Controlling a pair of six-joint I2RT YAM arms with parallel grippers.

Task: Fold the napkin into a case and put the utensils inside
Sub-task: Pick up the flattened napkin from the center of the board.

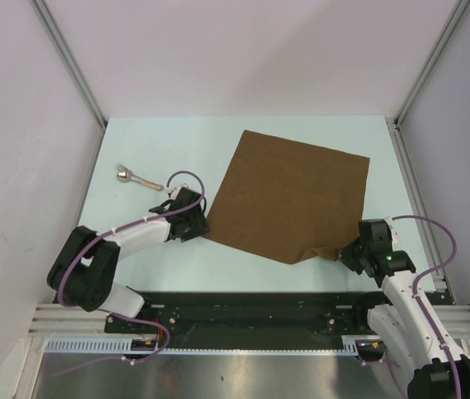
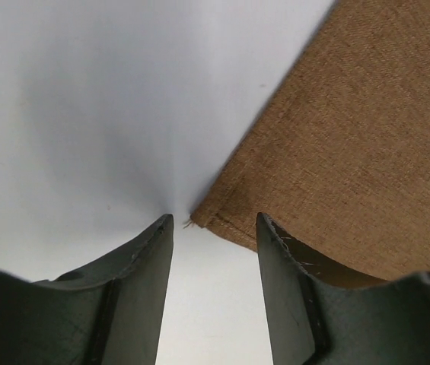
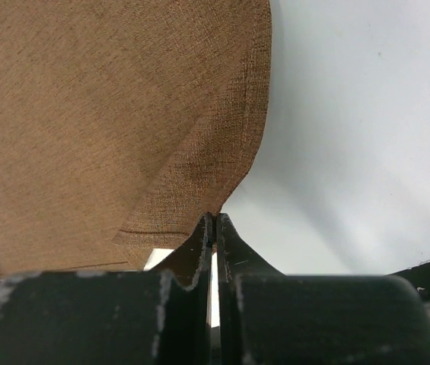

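The dark-brown napkin (image 1: 289, 195) lies spread flat on the pale table, turned a little off square. My left gripper (image 1: 204, 226) is low at the napkin's near-left corner (image 2: 199, 219). In the left wrist view the left gripper (image 2: 215, 219) stands open, and that corner sits just ahead of the gap between the fingertips. My right gripper (image 1: 340, 253) is shut on the napkin's near-right corner, which is lifted and curled (image 3: 199, 175) at the tips of the right gripper (image 3: 215, 217). The utensils (image 1: 137, 178), silver heads with a tan handle, lie at the left of the table, beyond the left gripper.
Grey walls (image 1: 27, 125) and metal frame posts close in the table on the left, right and back. The black rail (image 1: 243, 307) with the arm bases runs along the near edge.
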